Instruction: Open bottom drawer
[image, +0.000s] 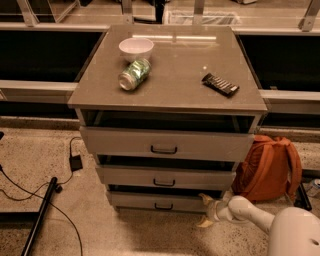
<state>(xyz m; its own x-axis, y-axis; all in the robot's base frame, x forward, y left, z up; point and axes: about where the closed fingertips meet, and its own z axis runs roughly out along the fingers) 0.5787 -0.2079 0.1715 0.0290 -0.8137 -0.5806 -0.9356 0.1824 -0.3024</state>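
The bottom drawer (150, 201) is the lowest, shallowest grey front of the cabinet, with a small dark bar handle (163, 206). A dark gap shows above its front, so it stands slightly pulled out. My gripper (205, 211) is low at the drawer's right end, just in front of its right corner. Its fingers (205, 199) are spread apart and hold the drawer's front edge. The white arm (250, 212) reaches in from the lower right.
The middle drawer (165, 176) and top drawer (165, 144) sit above it. On the cabinet top are a white bowl (136, 48), a green can (134, 74) on its side and a dark snack bar (220, 84). An orange backpack (270, 167) leans at the right. Cables (55, 187) lie on the floor at the left.
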